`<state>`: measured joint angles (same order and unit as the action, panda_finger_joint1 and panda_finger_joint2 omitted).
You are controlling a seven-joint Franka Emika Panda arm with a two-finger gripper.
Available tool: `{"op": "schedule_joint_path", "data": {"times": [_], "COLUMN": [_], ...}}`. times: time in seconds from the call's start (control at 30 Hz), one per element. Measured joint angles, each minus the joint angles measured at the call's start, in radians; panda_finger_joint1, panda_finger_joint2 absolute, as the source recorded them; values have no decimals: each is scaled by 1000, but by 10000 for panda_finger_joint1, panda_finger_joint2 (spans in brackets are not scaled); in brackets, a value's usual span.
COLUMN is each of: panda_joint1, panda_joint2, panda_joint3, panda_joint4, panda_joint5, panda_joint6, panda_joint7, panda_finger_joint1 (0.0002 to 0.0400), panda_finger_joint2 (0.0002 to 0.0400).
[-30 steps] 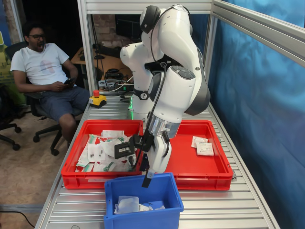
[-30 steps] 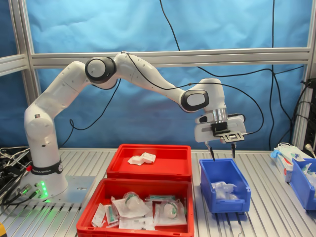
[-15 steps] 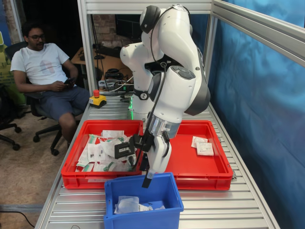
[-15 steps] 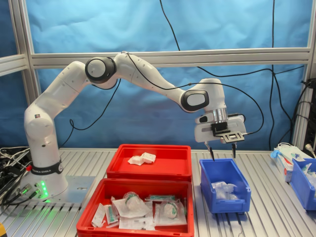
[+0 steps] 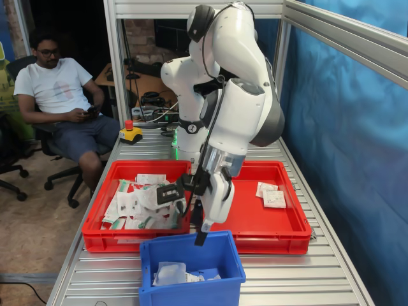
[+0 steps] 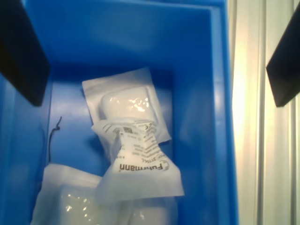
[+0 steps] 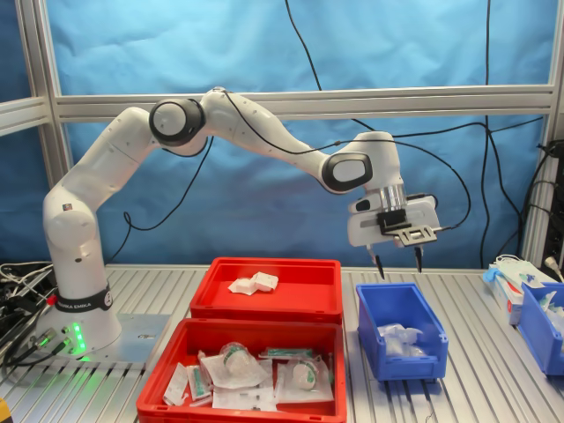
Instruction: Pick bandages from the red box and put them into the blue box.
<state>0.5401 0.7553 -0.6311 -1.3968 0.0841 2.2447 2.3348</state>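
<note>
Now the fingers (image 7: 379, 265), spread apart and empty, hang clear above the blue box (image 7: 401, 328) rim.

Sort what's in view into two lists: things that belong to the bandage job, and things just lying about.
Belongs to the job:
- tool, open, above the blue box
- red box holding two white bandages
- packets already in the blue box

Just lying about:
- second red crate of bulkier green-marked pouches
- yellow stop button
- seated man
- far blue bin
</note>
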Motion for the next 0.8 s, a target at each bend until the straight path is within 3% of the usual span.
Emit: {"op": "schedule_joint_path", "data": {"times": [0.8], "panda_joint1": [2], "panda_joint2": [-111], "panda_joint3": [2], "panda_joint4": [0], "panda_joint5": [0], "panda_joint6": [0], "panda_joint7": [0], "panda_finger_joint1": [400], "panda_finger_joint2": [400]}}
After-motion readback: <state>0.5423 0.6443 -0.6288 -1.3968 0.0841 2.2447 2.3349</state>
